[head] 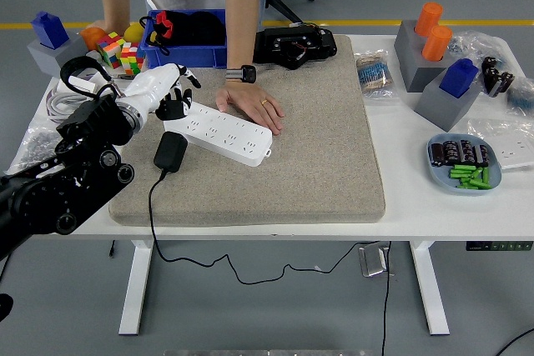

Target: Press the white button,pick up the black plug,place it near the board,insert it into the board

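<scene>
— Look at the fingers (185, 81) of the robot's left hand (158, 91). They are spread loose and they grasp nothing. The white hand hangs over the left end of the long white plastic power board (225, 131), where I suppose the white button is, but the hand hides it from here.

— And the plug?

— The black plug (170, 152) lies flat on the grey felt mat (309, 122), just beside the near edge of the board, below the hand. Its thin black cable (151, 214) runs over the front of the mat and hangs down under the white worktop (417, 206).

— Somebody holds the board.

— Yes, a person at the far side rests one hand (254, 108) on the board, near its middle. I see no right arm of the robot.

— What can go wrong?

— I think the fingertips can miss the button and push only the housing, so the board slides on the felt. Later, the hanging cable may pull the plug crooked when it is lifted. Also, the person's hand is near to the sockets.
</scene>
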You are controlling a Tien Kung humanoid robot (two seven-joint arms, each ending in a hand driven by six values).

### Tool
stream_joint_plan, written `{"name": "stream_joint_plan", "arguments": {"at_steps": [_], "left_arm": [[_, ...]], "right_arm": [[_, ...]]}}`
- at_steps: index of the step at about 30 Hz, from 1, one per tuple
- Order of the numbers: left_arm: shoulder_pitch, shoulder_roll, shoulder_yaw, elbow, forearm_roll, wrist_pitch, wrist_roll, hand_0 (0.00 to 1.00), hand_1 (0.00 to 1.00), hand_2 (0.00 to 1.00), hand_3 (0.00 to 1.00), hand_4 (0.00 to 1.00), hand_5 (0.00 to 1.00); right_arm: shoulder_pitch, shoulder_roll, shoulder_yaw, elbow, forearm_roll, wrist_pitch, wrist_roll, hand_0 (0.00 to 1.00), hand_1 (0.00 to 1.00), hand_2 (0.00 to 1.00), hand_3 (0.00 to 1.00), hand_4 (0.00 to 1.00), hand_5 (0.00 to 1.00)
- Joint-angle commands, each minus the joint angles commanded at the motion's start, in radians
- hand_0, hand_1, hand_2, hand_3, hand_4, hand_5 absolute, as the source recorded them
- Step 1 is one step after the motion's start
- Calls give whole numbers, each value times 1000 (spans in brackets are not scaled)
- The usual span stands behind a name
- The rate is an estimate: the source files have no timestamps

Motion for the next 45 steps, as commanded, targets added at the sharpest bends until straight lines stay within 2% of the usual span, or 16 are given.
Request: {"name": "stream_joint_plan", "arguments": {"at_steps": [1,2,7,8,13,14,19,20,23,25,26,31,32,37,38,45], "left_arm": [[21,2,-16,-15,4,7,-5,391,599,634,688,705,2],[38,3,-29,-27,8,13,-10,663,774,792,794,858,227],[138,8,-109,-91,41,19,11,663,774,792,794,858,227],[154,8,-122,-97,48,19,15,856,900,898,895,963,455],[217,15,-154,-125,73,30,22,856,900,898,895,963,455],[228,19,-155,-130,84,31,25,867,931,929,916,998,528],[269,14,-151,-134,108,36,35,867,931,929,916,998,528],[274,11,-150,-134,111,42,33,858,884,869,835,985,448],[283,4,-147,-126,124,55,33,858,884,869,835,985,448],[275,7,-134,-117,130,64,38,858,884,869,835,985,448],[270,8,-128,-112,134,69,42,836,836,821,801,989,417],[256,2,-121,-79,198,62,72,836,836,821,801,989,417],[254,1,-119,-75,203,61,75,773,772,731,757,932,200],[242,-8,-95,-29,216,58,83,773,772,731,757,932,200],[241,-9,-92,-24,215,58,83,697,723,694,746,912,137],[234,-20,-69,3,206,69,81,674,703,684,743,909,136]], "right_arm": [[-2,0,3,1,-1,0,0,765,646,632,615,664,433],[-3,0,4,2,-2,0,0,765,646,632,615,664,433],[-2,-6,3,3,-7,0,1,765,646,632,615,664,433],[-1,-8,1,3,-7,0,1,765,646,631,616,665,433],[2,-12,1,4,-10,1,0,765,646,631,616,665,433],[0,-14,1,4,-10,0,1,766,646,632,615,664,432],[-14,-10,23,7,-11,-1,2,766,646,632,615,664,432],[-17,-7,28,7,-13,0,2,765,646,631,615,664,432],[-22,0,33,3,-18,1,0,765,646,631,615,664,432],[-21,1,30,3,-18,1,0,765,646,631,615,664,432],[-20,0,29,4,-18,1,0,765,646,632,615,664,432],[-18,-2,22,4,-17,1,1,765,646,632,615,664,432],[-18,-2,22,4,-17,0,1,765,646,632,615,664,432],[-15,-2,17,5,-15,1,1,765,646,632,615,664,432],[-15,-1,16,5,-14,1,1,766,646,632,615,665,431],[-15,-1,15,3,-14,0,2,765,647,632,615,665,431]]}}
